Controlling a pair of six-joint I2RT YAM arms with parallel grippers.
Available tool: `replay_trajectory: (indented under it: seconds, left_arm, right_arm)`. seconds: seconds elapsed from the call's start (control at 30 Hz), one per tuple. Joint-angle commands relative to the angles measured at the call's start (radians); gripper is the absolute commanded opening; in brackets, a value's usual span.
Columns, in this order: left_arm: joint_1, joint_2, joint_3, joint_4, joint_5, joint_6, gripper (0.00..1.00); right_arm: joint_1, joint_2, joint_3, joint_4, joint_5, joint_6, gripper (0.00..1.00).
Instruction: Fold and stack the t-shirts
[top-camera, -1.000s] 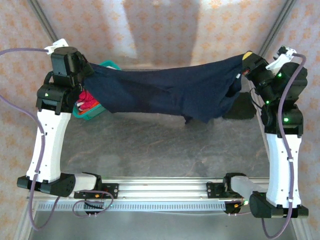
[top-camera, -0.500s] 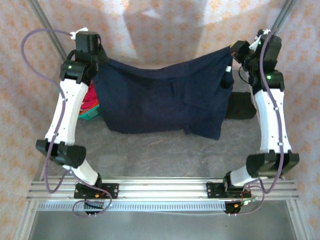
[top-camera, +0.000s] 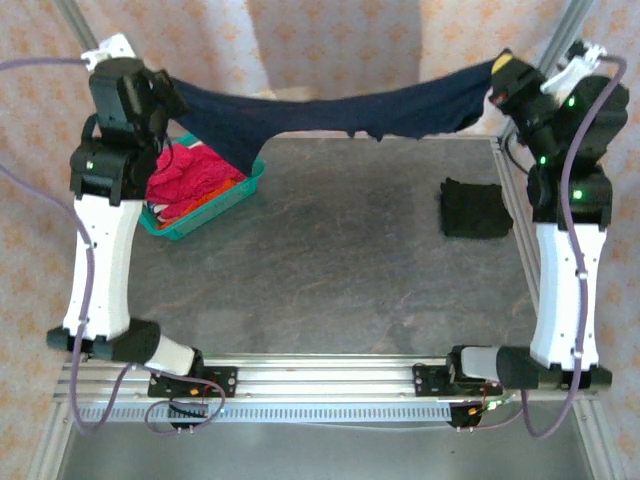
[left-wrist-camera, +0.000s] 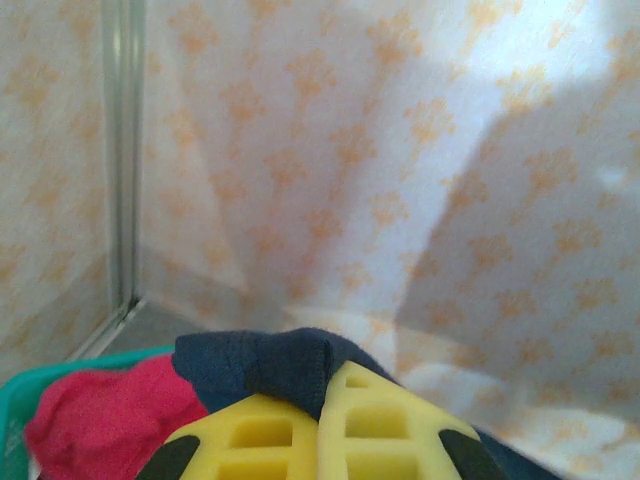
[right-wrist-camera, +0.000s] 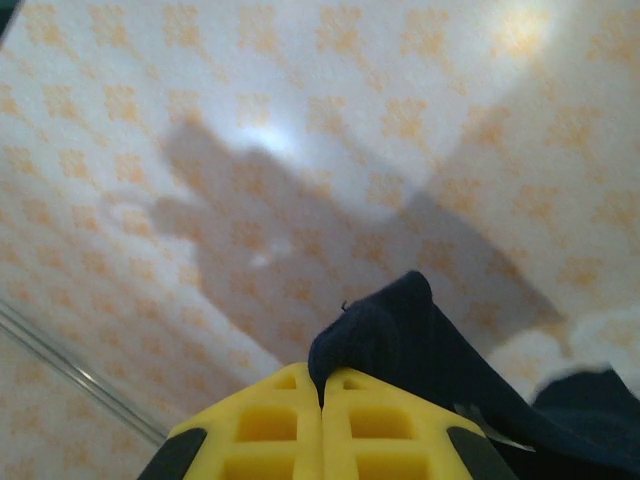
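Note:
A dark navy t-shirt (top-camera: 330, 112) hangs stretched in a sagging band above the far edge of the table, between my two raised grippers. My left gripper (top-camera: 165, 88) is shut on its left corner, and in the left wrist view the yellow fingers (left-wrist-camera: 325, 388) pinch a fold of navy cloth (left-wrist-camera: 262, 365). My right gripper (top-camera: 497, 78) is shut on the right corner, where navy cloth (right-wrist-camera: 400, 335) bulges out of the closed yellow fingers (right-wrist-camera: 322, 395). A folded black t-shirt (top-camera: 476, 208) lies on the table at the right.
A teal basket (top-camera: 238, 192) at the back left holds magenta-red and orange shirts (top-camera: 195, 178); red cloth (left-wrist-camera: 100, 420) shows under my left fingers. Patterned curtains (top-camera: 330, 40) close off the back and sides. Metal frame posts (top-camera: 555, 40) stand at the far corners.
The navy shirt hung as a wide sheet over the table half a second ago. Both arms have lifted it into a narrow band at the back, uncovering the basket and black shirt.

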Motion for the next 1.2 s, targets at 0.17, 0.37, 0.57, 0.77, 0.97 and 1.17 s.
replay_trajectory:
  seconds: [0.17,0.37,0.57,0.77,0.97,1.17]
  left_arm:
    - [0.011,-0.137,-0.626,0.138,0.075,-0.100,0.00]
    - [0.007,-0.154,-0.984,0.264,0.101,-0.194,0.00]
    - [-0.001,-0.111,-1.136,0.313,0.094,-0.256,0.00]
    - [-0.004,-0.084,-1.186,0.330,0.067,-0.293,0.00]
    - [-0.016,-0.063,-1.144,0.318,0.063,-0.288,0.00]
    - [-0.024,-0.046,-1.149,0.329,0.054,-0.284,0.00]
  right_arm:
    - [-0.008,-0.136,-0.569,-0.012,0.013,0.041,0.00]
    - [-0.008,0.005,-0.740,-0.007,-0.033,0.038,0.00]
    - [-0.007,0.232,-0.721,0.034,-0.073,0.018,0.00]
    - [-0.006,0.336,-0.651,0.088,-0.068,-0.045,0.67]
    - [0.035,0.053,-0.824,0.033,0.152,-0.078,0.88]
    - [0.175,-0.195,-1.041,-0.021,0.269,-0.032,0.87]
